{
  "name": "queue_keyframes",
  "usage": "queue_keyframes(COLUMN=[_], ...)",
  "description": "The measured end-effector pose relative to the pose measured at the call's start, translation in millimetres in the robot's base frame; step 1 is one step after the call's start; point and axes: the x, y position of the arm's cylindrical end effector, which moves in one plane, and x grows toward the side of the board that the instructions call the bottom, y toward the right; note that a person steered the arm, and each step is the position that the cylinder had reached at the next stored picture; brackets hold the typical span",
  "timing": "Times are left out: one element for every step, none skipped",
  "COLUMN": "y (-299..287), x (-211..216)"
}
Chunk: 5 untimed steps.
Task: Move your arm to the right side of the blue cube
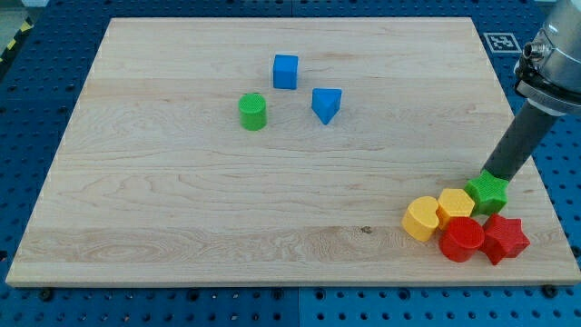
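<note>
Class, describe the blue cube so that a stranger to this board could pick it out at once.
Start at the wooden board and look near the middle of its top edge, where three blocks sit apart. The blue cube is the topmost, square-faced, unlike the green cylinder and the wedge-shaped blue block.

On the pale wooden bench (182, 200) sit 8 small plastic blocks: 2 blue, a cube (285, 71) and a wedge-like piece (326, 104); 2 green, a cylinder (252, 111) and a star (488, 192); 2 yellow, a rounded one (421, 218) and a hexagonal one (455, 205); 2 red, a cylinder (463, 239) and a star (506, 239).
</note>
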Motion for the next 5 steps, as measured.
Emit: queue_keyframes(y=[-22.8, -30.2, -46.7, -81.1, -145.1], x=[0.0, -6.2, -81.9, -151.6, -188.3])
